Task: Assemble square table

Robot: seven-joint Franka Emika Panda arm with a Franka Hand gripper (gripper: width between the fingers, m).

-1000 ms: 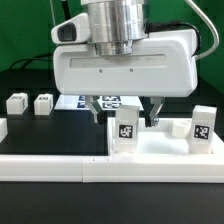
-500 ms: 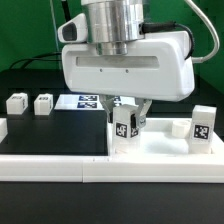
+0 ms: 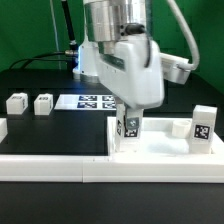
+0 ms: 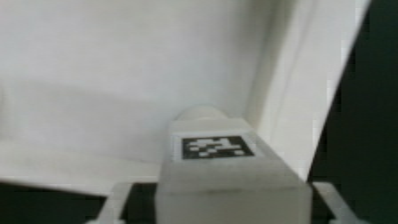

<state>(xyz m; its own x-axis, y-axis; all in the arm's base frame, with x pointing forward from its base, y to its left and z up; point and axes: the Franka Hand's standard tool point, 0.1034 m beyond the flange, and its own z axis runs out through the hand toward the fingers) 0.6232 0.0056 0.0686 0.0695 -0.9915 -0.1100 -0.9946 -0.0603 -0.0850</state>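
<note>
Exterior view's left: first loose leg (image 3: 15, 102) and second loose leg (image 3: 43, 102) sit side by side on the black table (image 3: 55, 135), not touching. Marker board (image 3: 97, 100) lies flat behind. Centre: gripper (image 3: 128, 130) points down, jaws clamped on the held leg (image 3: 129, 124), which is upright at the near-left corner of the tabletop (image 3: 160, 152). Right: corner leg (image 3: 201, 126) stands upright on the tabletop.

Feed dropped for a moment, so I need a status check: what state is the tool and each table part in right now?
Tool: shut on the gripped leg, pointing down.
Gripped leg: upright, lower end at the tabletop's corner.
Standing leg: upright on the tabletop, free, toward the exterior view's right.
First loose leg: lying on the black table, untouched.
Second loose leg: lying beside it, untouched.
Tabletop: flat on the table.
</note>
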